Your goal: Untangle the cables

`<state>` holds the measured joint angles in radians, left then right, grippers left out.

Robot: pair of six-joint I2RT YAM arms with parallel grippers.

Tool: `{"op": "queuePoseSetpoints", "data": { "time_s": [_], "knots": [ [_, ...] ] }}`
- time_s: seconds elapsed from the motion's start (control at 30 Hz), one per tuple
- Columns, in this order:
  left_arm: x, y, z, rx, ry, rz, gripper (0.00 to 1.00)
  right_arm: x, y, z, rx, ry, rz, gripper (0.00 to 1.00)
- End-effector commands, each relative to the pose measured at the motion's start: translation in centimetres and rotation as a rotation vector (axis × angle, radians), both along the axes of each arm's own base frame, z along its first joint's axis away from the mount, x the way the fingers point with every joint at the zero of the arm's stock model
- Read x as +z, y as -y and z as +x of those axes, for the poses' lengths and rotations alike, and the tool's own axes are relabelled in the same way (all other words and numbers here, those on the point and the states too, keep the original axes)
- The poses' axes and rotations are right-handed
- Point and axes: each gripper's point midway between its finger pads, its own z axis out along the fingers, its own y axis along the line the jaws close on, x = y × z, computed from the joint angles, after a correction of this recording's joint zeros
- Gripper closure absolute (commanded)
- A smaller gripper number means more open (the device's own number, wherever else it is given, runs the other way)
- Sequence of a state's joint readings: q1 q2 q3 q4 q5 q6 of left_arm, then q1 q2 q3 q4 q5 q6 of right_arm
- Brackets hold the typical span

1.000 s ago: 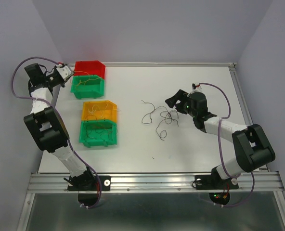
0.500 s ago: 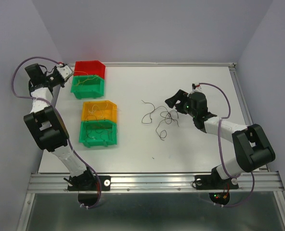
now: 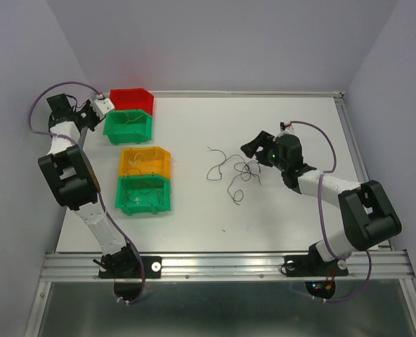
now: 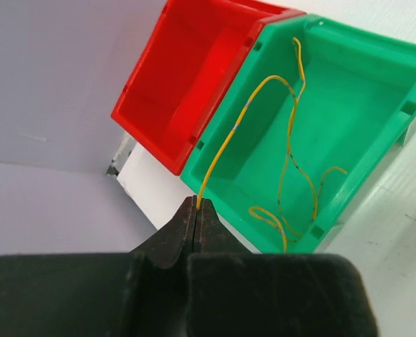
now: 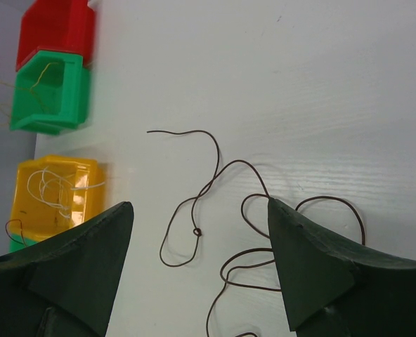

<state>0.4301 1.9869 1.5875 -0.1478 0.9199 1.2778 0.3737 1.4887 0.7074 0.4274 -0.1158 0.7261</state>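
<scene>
My left gripper (image 4: 196,203) is shut on the end of a thin yellow cable (image 4: 243,119). The cable runs from the fingertips into the upper green bin (image 4: 348,105), where it lies in loops. In the top view this gripper (image 3: 100,107) hovers at the bin's left edge. Loose dark brown cables (image 3: 235,170) lie curled in the middle of the table. My right gripper (image 5: 201,203) hangs open just above them, and its fingers touch no strand. In the top view it (image 3: 254,147) sits at the right end of the tangle. One brown strand (image 5: 215,168) shows a small knot.
A red bin (image 3: 131,99) stands behind the upper green bin (image 3: 128,126). Nearer stand an orange bin (image 3: 146,161) with whitish wires (image 5: 50,184) and a second green bin (image 3: 145,194) with a dark wire. The purple wall is close on the left.
The left arm has moved lower, with the yellow cable still pinched. The right arm and the brown cables have not moved.
</scene>
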Motion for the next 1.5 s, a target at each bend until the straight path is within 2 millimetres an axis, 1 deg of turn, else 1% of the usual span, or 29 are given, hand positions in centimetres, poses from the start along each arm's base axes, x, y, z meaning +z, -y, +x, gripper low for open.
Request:
{"op": "queuePoseSetpoints", "data": {
  "time_s": [0.0,0.1,0.13,0.17,0.27,0.37,0.47,0.53,0.6,0.63,0.77,0.8,0.83,0.87,0.9,0.97,1.0,1.03,1.07,1.1,1.13,1.27,1.3,1.33,1.37,1.43,1.47],
  "knots": [
    [-0.1,-0.1,0.6,0.033,-0.033,0.113,1.00,1.1,-0.3,0.7,0.009,0.043,0.013,0.18],
    [-1.2,0.4,1.4,0.055,-0.061,0.160,1.00,1.0,-0.4,0.7,0.011,0.041,0.013,0.18],
    [-1.8,0.0,1.7,0.079,-0.076,0.193,1.00,1.0,-0.4,0.7,0.012,0.040,0.013,0.18],
    [-2.4,1.1,2.0,0.064,-0.095,0.210,1.00,1.0,-0.4,0.7,0.011,0.040,0.013,0.18],
    [-3.7,1.7,2.7,0.083,-0.129,0.254,1.00,0.9,-0.4,0.7,0.014,0.039,0.012,0.18],
    [-3.9,2.9,3.3,0.083,-0.138,0.232,1.00,1.0,-0.4,0.7,0.014,0.041,0.014,0.18],
    [-3.1,3.7,3.8,0.077,-0.125,0.203,1.00,1.2,-0.5,0.6,0.019,0.042,0.018,0.18],
    [-2.9,4.0,3.9,0.080,-0.126,0.195,1.00,1.1,-0.5,0.6,0.019,0.039,0.017,0.18],
    [-3.4,4.4,4.0,0.083,-0.137,0.211,1.00,1.3,-0.5,0.6,0.020,0.043,0.021,0.18],
    [-4.1,4.5,4.1,0.086,-0.152,0.221,1.00,1.3,-0.5,0.6,0.020,0.044,0.021,0.19],
    [-5.3,3.9,4.9,0.153,-0.188,0.239,1.00,1.6,-0.5,0.5,0.018,0.050,0.023,0.19],
    [-5.9,3.8,4.9,0.154,-0.208,0.236,1.00,1.5,-0.5,0.5,0.020,0.049,0.023,0.19],
    [-5.7,3.7,5.1,0.148,-0.206,0.242,1.00,1.6,-0.5,0.5,0.021,0.050,0.024,0.18],
    [-6.5,4.2,4.3,0.121,-0.250,0.251,1.00,1.6,-0.5,0.5,0.021,0.048,0.025,0.18],
    [-6.9,4.5,4.1,0.100,-0.266,0.264,1.00,1.6,-0.5,0.5,0.019,0.049,0.025,0.19],
    [-8.1,4.9,2.9,0.055,-0.306,0.313,1.00,1.5,-0.5,0.5,0.020,0.047,0.026,0.18],
    [-8.1,5.6,2.4,0.031,-0.312,0.333,1.00,1.5,-0.5,0.5,0.020,0.049,0.023,0.19],
    [-8.4,5.8,2.0,0.011,-0.318,0.352,1.00,1.5,-0.5,0.6,0.019,0.046,0.024,0.18],
    [-9.4,6.0,1.0,-0.009,-0.340,0.374,1.00,1.4,-0.5,0.5,0.021,0.045,0.024,0.18],
    [-9.7,6.2,0.6,-0.025,-0.347,0.386,1.00,1.4,-0.5,0.6,0.021,0.043,0.023,0.18],
    [-9.8,6.7,0.0,-0.045,-0.350,0.396,1.00,1.3,-0.5,0.6,0.019,0.044,0.023,0.18],
    [-9.5,7.3,-0.9,-0.085,-0.361,0.404,1.00,1.3,-0.5,0.6,0.019,0.044,0.023,0.19],
    [-9.9,7.6,-2.0,-0.111,-0.408,0.404,1.00,1.3,-0.5,0.6,0.021,0.043,0.023,0.19],
    [-9.8,7.5,-2.2,-0.137,-0.409,0.423,1.00,1.3,-0.5,0.6,0.019,0.042,0.022,0.19],
    [-10.0,7.8,-3.1,-0.154,-0.439,0.421,1.00,1.3,-0.6,0.5,0.021,0.042,0.022,0.19],
    [-9.6,7.8,-3.5,-0.162,-0.443,0.430,1.00,1.4,-0.6,0.5,0.021,0.044,0.023,0.19],
    [-9.8,7.7,-4.0,-0.164,-0.461,0.435,1.00,1.4,-0.5,0.5,0.019,0.045,0.023,0.19]
  ]
}}
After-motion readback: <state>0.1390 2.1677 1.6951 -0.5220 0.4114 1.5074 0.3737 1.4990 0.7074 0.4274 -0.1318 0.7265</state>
